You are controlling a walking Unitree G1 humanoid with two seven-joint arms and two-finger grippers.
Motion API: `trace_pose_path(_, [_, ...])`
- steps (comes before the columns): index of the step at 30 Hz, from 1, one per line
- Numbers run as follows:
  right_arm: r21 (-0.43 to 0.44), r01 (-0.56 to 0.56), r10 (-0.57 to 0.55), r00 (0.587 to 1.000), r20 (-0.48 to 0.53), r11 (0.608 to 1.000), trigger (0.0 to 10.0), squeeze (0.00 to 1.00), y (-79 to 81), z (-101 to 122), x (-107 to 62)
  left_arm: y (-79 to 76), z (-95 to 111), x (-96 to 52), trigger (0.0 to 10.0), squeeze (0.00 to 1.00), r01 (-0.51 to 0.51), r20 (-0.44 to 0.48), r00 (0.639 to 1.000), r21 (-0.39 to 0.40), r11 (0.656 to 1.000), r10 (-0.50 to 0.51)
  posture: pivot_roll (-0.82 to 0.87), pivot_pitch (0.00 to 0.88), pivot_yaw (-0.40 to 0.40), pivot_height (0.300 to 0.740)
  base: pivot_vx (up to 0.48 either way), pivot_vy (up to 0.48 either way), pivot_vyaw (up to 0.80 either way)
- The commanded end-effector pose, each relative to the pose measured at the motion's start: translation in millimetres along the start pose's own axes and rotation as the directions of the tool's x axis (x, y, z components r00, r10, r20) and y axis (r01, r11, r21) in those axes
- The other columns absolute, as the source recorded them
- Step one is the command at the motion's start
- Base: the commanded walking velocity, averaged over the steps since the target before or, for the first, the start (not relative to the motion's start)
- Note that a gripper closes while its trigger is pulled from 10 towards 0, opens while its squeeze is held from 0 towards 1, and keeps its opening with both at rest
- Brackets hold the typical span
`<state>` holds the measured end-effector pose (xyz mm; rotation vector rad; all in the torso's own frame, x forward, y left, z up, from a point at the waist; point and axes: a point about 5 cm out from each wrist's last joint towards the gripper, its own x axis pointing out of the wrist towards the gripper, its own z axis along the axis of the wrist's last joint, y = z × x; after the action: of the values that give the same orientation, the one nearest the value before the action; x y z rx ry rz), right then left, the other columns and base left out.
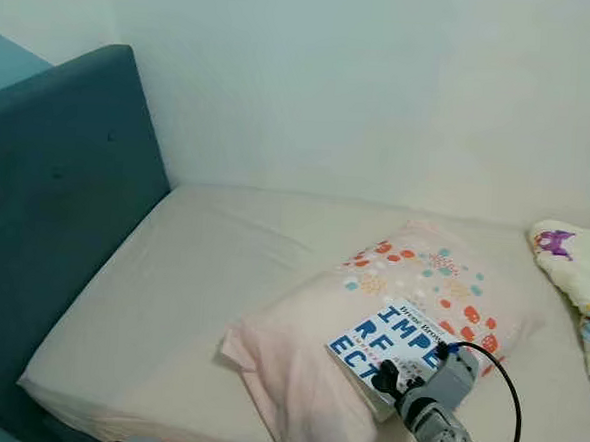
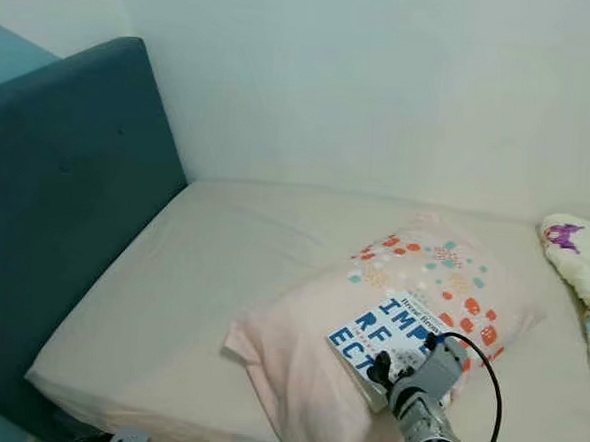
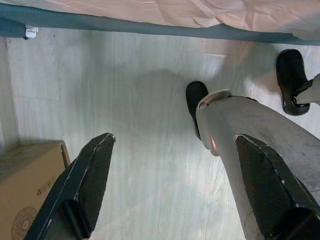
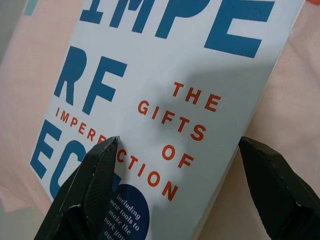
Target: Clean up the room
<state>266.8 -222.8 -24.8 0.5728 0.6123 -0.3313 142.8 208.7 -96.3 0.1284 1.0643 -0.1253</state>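
Lying on a pale pink pillow with coloured dots (image 1: 411, 288), itself on the beige-sheeted bed (image 1: 190, 305), is a white paperback book with blue and orange lettering (image 4: 165, 95). Right end effector (image 4: 175, 195) hovers directly over its cover, fingers spread wide, gripping nothing. Left end effector (image 3: 175, 190) hangs above pale wood-look floor (image 3: 135, 100), fingers likewise wide apart and empty.

Hidden and cut-off parts

The book's (image 1: 393, 345) near corner is covered by the right gripper (image 1: 390, 375), and in the wrist view its title letters run past the edges. The patterned blanket (image 1: 579, 273) is cut by the right border. The cardboard box (image 3: 22, 187) shows only one corner; its printed marks are too small to read.
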Motion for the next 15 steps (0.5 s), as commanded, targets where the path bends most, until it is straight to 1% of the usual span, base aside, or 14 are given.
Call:
trace_pose_path(1, [0.020, 0.012, -0.012, 1.000, -0.009, 1.000, 10.0, 0.00, -1.5, -4, -0.7, 1.3, -1, -0.4, 10.0, 0.00, 0.004, -0.006, 1.000, 0.016, 1.000, -0.004, -0.10, 0.000, 0.060, 0.700, 0.000, 0.000, 0.00])
trace_pose_path(5, [0.034, 0.028, -0.029, 0.999, 0.026, 0.999, 10.0, 0.00, -5.9, 2, -1.1, -1.6, 4, 0.9, 10.0, 0.00, 0.016, 0.007, 1.000, 0.028, 0.999, -0.016, -0.11, 0.000, 0.065, 0.680, 0.000, 0.000, 0.00])
trace_pose_path(11, [0.057, 0.037, -0.039, 0.998, 0.040, 0.998, 10.0, 0.00, -9.9, 4, -1.8, -1.8, 5, 0.9, 10.0, 0.00, 0.020, 0.012, 1.000, 0.033, 0.999, -0.020, -0.11, 0.000, 0.065, 0.680, 0.000, 0.000, 0.00])
trace_pose_path(13, [0.056, 0.046, -0.048, 0.998, 0.036, 0.997, 10.0, 0.00, -11.6, 4, -2.1, -1.0, 4, 0.6, 10.0, 0.00, 0.020, 0.011, 1.000, 0.035, 0.999, -0.021, -0.10, 0.000, 0.071, 0.680, 0.000, 0.000, 0.00])
trace_pose_path(15, [0.031, 0.088, -0.088, 0.996, 0.017, 0.996, 10.0, 0.00, -16.8, 2, -3.0, 2.0, 1, -0.5, 10.0, 0.00, 0.016, 0.005, 1.000, 0.036, 0.999, -0.016, -0.10, 0.000, 0.072, 0.675, 0.000, 0.000, 0.00])
